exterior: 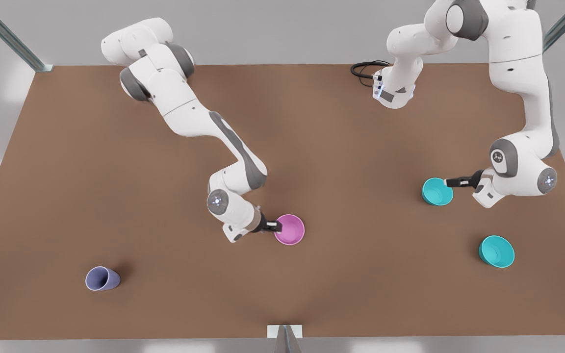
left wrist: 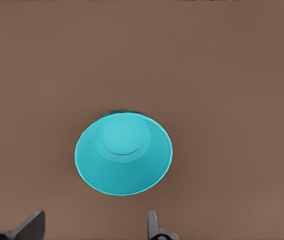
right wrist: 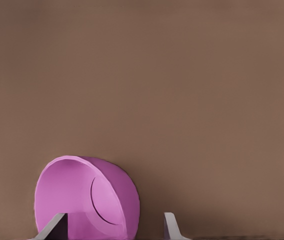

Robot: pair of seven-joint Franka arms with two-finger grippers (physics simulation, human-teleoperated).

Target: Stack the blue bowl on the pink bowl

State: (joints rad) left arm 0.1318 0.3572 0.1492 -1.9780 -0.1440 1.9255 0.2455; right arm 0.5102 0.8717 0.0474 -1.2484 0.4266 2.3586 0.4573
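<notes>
Two pincers are at work, each at the rim of one bowl. The left pincer (exterior: 447, 182) is held spread, nothing gripped, its fingers (left wrist: 32, 226) short of the blue bowl (left wrist: 123, 155), which stands upright near the desk (exterior: 115, 196) edge on the front view's right. The right pincer (exterior: 276, 225) is likewise spread; one finger (right wrist: 57, 226) seems to reach inside the pink bowl (exterior: 290, 229) and the other outside its wall, though from the right wrist view it cannot be settled whether the wall is touched. The pink bowl stands about midway along the desk, toward the edge at the front view's bottom, well apart from the blue bowl.

Both bowls are judged to be light, stiff plastic with smooth, rather slippery sides, not fragile. The blue bowl is best taken at the rim, one finger inside and one outside the wall, so that it hangs level and can be lowered straight into the pink bowl; being about as wide, it may be expected to seat high and to tip if released off-centre.

Counted: one pink bowl, two teal bowls (the blue bowl and a wider, flared teal bowl (exterior: 497, 251) nearer the front view's bottom-right corner), and one lavender cup (exterior: 102, 278) standing upright near the bottom-left corner.
</notes>
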